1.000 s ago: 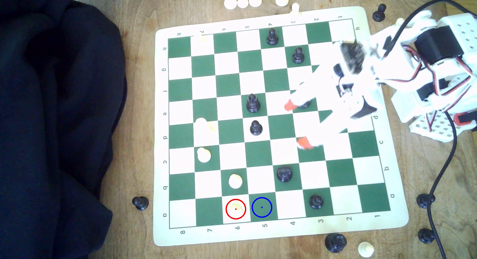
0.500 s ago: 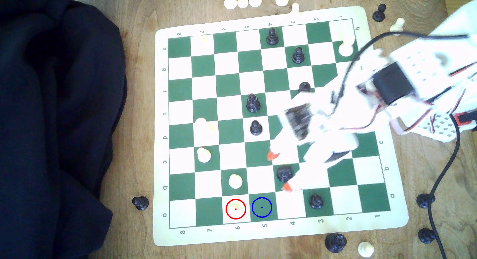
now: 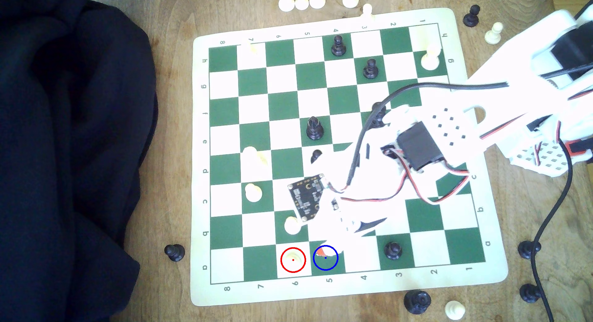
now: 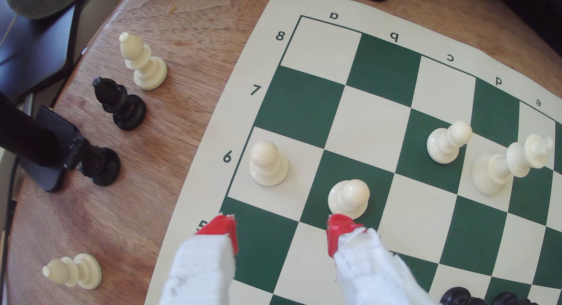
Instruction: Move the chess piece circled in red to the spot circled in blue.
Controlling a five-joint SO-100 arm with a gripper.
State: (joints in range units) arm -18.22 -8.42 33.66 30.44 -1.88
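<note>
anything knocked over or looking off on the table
No: a small cream plastic pawn stands upright on the bare wooden table, off the green and cream chess mat. Pieces nearby stand upright.

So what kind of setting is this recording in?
Likely a home or hobby desk, not a factory: a wooden table, a roll-up chess mat with loose pieces around it, and dark cloth heaped beside it.

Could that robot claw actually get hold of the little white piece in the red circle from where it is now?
Probably yes. The gripper hangs open over the neighbouring green square, and the chess piece stands alone on its white square at the board's edge. The nearest pawn sits a square away, close to one fingertip.
</note>
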